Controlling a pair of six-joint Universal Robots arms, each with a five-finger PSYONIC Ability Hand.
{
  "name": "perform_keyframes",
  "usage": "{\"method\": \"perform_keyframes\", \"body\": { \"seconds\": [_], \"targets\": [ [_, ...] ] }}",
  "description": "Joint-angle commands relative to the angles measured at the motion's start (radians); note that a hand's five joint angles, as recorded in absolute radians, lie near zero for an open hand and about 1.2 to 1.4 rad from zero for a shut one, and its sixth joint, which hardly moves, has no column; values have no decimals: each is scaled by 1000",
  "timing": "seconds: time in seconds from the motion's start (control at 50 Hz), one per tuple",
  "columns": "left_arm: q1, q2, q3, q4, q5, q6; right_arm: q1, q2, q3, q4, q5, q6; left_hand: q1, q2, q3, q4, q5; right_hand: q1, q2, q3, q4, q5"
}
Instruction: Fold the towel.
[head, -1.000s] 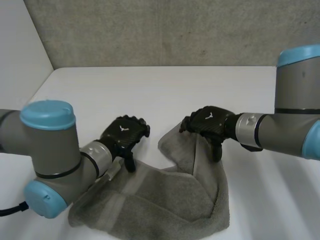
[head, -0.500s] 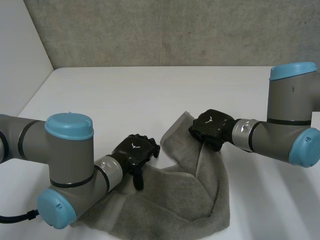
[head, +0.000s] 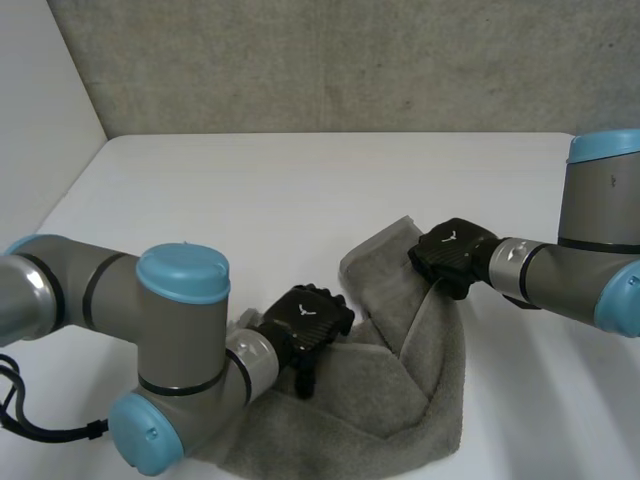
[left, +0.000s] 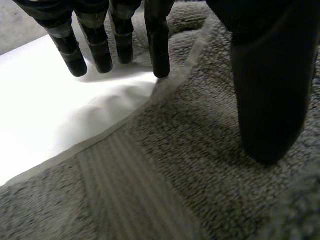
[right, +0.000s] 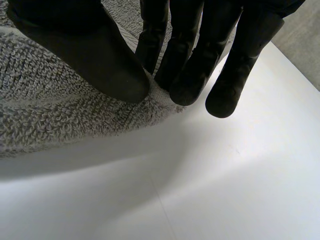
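A grey towel (head: 400, 385) lies crumpled on the white table (head: 300, 190), its far part raised into a fold. My right hand (head: 455, 255) is at that raised far edge. In the right wrist view the thumb (right: 100, 55) and fingers pinch the towel's edge (right: 60, 110), lifted just off the table. My left hand (head: 310, 325) rests on the towel's left part. Its fingers (left: 157, 45) are straight, their tips at the hemmed edge (left: 115, 150) where the bare table (left: 50, 115) begins, and the thumb (left: 270, 90) stands over the cloth.
A grey wall (head: 350, 60) runs behind the table and a white wall (head: 40, 100) stands at the left. Bare tabletop stretches beyond the towel and to its right (head: 540, 400). My left arm's elbow (head: 180, 370) lies low over the near left.
The right hand has closed on the towel's raised edge and carried it to the right. The left arm has swung right and nearer, its hand now on the towel.
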Motion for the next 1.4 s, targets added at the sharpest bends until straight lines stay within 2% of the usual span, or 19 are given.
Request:
{"method": "perform_keyframes", "body": {
  "seconds": [0.02, 0.16, 0.22, 0.26, 0.28, 0.32, 0.38, 0.62, 0.72, 0.78, 0.82, 0.88, 0.94, 1.06, 1.14, 1.18, 1.22, 1.36, 1.4],
  "targets": [
    [-24, -28, 38, 0, -3, -4, -2, -20, 34, -2, -9, 1, 13, 12, 11, 17, -1, 70, 82, 67, 63, 61],
    [-25, -42, 59, 0, -2, -7, -2, -37, 60, -17, -9, 1, 69, 68, 67, 73, 54, 70, 82, 67, 63, 61],
    [-30, -41, 59, -1, -2, -7, -2, -40, 66, -23, -9, 1, 251, 250, 249, 255, 236, 70, 82, 67, 63, 61],
    [-39, -39, 59, -12, -2, -12, -2, -41, 64, -23, -9, 1, 610, 609, 608, 614, 596, 70, 82, 67, 63, 61],
    [-39, -39, 59, -12, -2, -12, -2, -41, 64, -23, -9, 1, 612, 611, 610, 616, 597, 70, 82, 67, 63, 61],
    [-40, -35, 58, -35, -2, -14, -9, -41, 58, -23, -9, 0, 931, 929, 929, 935, 916, 70, 82, 67, 63, 61],
    [-39, -29, 59, -53, -2, -12, -10, -41, 46, -23, -11, 1, 1099, 1097, 1096, 1103, 1084, 70, 82, 67, 63, 61],
    [12, -6, 231, -58, -20, 33, 25, -47, -127, -128, -26, 33, 1099, 1098, 1097, 1103, 1084, 70, 82, 67, 63, 61],
    [128, 20, 525, -79, -144, 158, 30, -101, -322, -387, -9, 287, 1099, 1098, 1097, 1103, 1084, 70, 82, 67, 63, 61],
    [150, 28, 616, -83, -186, 181, 24, -125, -354, -473, 8, 395, 1099, 1098, 1097, 1103, 1084, 70, 82, 67, 63, 61],
    [177, 48, 784, -81, -235, 186, 11, -171, -399, -601, 70, 609, 1099, 1098, 1097, 1103, 1084, 70, 82, 67, 63, 61],
    [193, 80, 895, -79, -239, 184, -22, -188, -434, -635, 106, 769, 1099, 1098, 1097, 1103, 1084, 70, 82, 67, 63, 61],
    [197, 117, 921, -76, -238, 177, -28, -184, -468, -597, 106, 814, 1099, 1098, 1097, 1103, 1084, 70, 82, 67, 63, 61],
    [202, 169, 845, -81, -235, 160, -28, -188, -469, -519, 97, 800, 1099, 1098, 1097, 1103, 1084, 70, 82, 67, 63, 61],
    [228, 200, 629, -70, -229, 161, -30, -178, -463, -447, 46, 765, 1099, 1098, 1097, 1103, 1084, 70, 82, 67, 63, 61],
    [240, 217, 553, -64, -224, 161, -28, -149, -440, -353, -58, 684, 1099, 1098, 1097, 1103, 1084, 70, 82, 67, 63, 61],
    [251, 232, 474, -56, -218, 161, -27, -135, -421, -311, -95, 634, 1099, 1098, 1097, 1103, 1084, 70, 82, 67, 63, 61],
    [285, 243, 75, 3, -158, 166, -27, -113, -252, -149, -157, 372, 1099, 1098, 1097, 1103, 1084, 70, 82, 67, 63, 61],
    [289, 243, 8, 22, -147, 166, -27, -110, -107, -103, -163, 235, 1099, 1098, 1097, 1103, 1084, 70, 82, 67, 63, 61]
  ]
}}
